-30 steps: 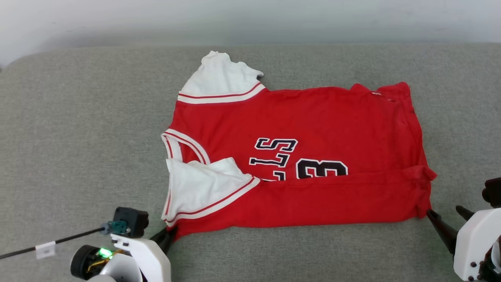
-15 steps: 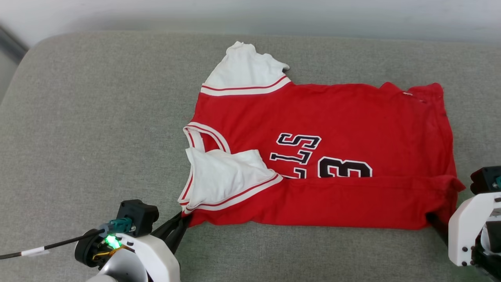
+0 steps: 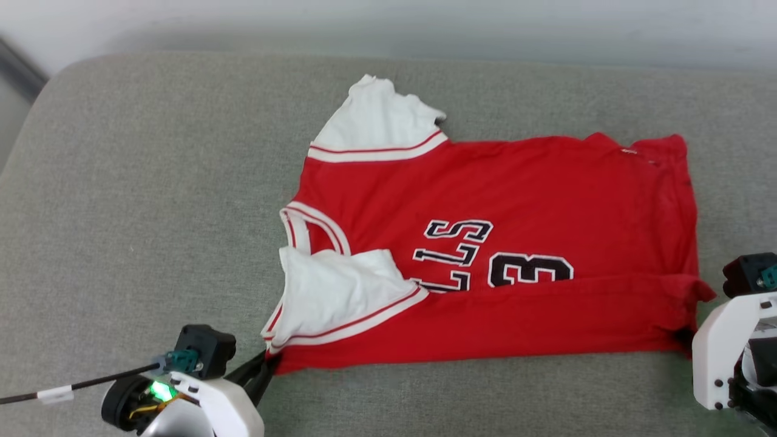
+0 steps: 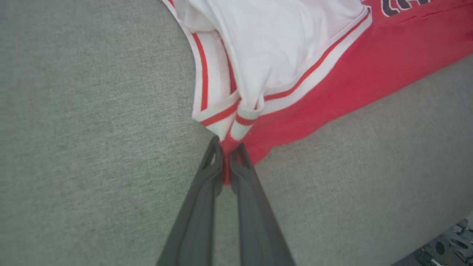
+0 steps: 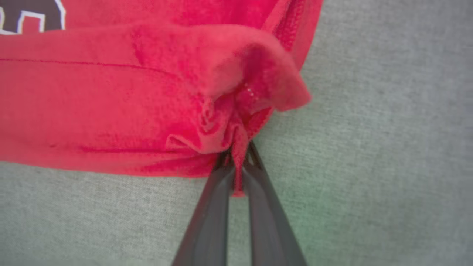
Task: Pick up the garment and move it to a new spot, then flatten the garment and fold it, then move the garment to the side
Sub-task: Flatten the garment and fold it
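Observation:
The garment [image 3: 516, 200], a red jersey with white panels and black letters, lies sideways on the grey cushion with its near long edge folded over. My left gripper [image 3: 267, 364] is shut on the garment's near left corner [image 4: 227, 144], by the striped trim. At the near right corner [image 5: 236, 147] my right gripper [image 5: 238, 157] is shut on bunched red fabric. In the head view the right gripper's fingers are mostly hidden behind its white housing [image 3: 725, 352].
The grey cushion [image 3: 152, 200] stretches wide to the left of the garment, with a rounded far left corner. A pale wall runs behind it. A black cable [image 3: 73, 385] trails from the left wrist.
My right gripper has gone from open to shut on the garment's near right corner. The head camera shifted, so the whole picture moved. The left gripper keeps its hold.

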`<state>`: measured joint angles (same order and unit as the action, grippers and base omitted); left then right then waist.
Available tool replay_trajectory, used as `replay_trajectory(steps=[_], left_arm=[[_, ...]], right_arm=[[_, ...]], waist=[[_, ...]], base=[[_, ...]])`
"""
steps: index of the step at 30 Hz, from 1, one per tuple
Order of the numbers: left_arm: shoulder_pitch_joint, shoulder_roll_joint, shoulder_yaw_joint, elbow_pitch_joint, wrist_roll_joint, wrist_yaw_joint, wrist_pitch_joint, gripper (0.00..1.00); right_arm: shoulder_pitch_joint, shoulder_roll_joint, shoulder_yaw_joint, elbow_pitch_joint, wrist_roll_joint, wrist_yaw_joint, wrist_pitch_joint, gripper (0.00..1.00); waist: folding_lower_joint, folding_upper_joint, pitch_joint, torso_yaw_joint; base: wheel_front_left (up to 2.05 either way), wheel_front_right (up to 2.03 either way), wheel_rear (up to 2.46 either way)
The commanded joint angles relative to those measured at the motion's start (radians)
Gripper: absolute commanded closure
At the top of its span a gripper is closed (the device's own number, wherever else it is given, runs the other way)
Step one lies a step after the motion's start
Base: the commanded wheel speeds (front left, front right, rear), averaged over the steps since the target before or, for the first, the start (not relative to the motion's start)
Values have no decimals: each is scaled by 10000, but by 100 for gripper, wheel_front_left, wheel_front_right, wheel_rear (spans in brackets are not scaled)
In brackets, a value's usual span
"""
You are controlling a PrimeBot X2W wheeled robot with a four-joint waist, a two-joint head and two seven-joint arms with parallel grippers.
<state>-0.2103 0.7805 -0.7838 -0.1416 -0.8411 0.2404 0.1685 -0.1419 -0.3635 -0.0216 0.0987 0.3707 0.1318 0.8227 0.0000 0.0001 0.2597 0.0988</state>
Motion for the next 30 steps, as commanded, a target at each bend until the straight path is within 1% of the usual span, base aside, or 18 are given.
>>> replay_trajectory(steps=[1,6,10,11,14,17,19,20,21,22,26,30], left_arm=[[175,41,-13,56,-100,47,37,100],[820,294,-163,37,-365,128,184,100],[1307,380,-248,-120,-587,211,152,100],[1646,445,-337,-175,-680,289,129,100],[2062,410,-471,-180,-798,310,68,100],[2271,252,-561,-24,-927,255,-52,100],[2288,213,-575,43,-915,240,-79,100],[2286,170,-568,111,-894,225,-158,100],[2247,154,-563,175,-824,206,-230,20],[2194,147,-545,242,-799,183,-296,0],[1938,171,-222,225,-655,141,-822,0],[1645,112,396,-1,-484,182,-1879,0]], right_arm=[[469,-138,37,176,26,-21,204,100],[1000,-358,-11,-503,300,-20,666,100],[1602,-318,-181,-976,447,-20,1004,100],[2043,-210,-339,-1312,414,-20,1148,100],[2671,22,-559,-1715,394,-18,1266,100],[3085,264,-756,-1837,380,-17,1166,100],[3173,307,-768,-1831,332,-17,1112,98],[3235,347,-796,-1829,306,-18,1061,39],[3256,399,-855,-1799,249,-18,971,0],[3251,427,-854,-1789,211,-18,893,0],[2841,424,-1009,-1981,211,-17,351,0],[2358,394,-1310,-2459,318,-15,-764,0]], waist=[[0,-1,-320,-186],[0,-1,-871,-438],[0,-1,-1065,-561],[0,-1,-1131,-633],[0,-1,-1160,-725],[0,-1,-1155,-787],[0,-1,-1155,-797],[0,-1,-1158,-804],[0,-1,-1163,-808],[0,-1,-1174,-807],[0,-1,-1274,-777],[0,-1,-1413,-731]], base=[[0,0,0],[0,0,0],[0,0,0],[0,0,0],[0,0,0],[0,0,0],[0,0,0],[0,0,0],[0,0,0],[0,0,0],[0,0,0],[0,0,0]])
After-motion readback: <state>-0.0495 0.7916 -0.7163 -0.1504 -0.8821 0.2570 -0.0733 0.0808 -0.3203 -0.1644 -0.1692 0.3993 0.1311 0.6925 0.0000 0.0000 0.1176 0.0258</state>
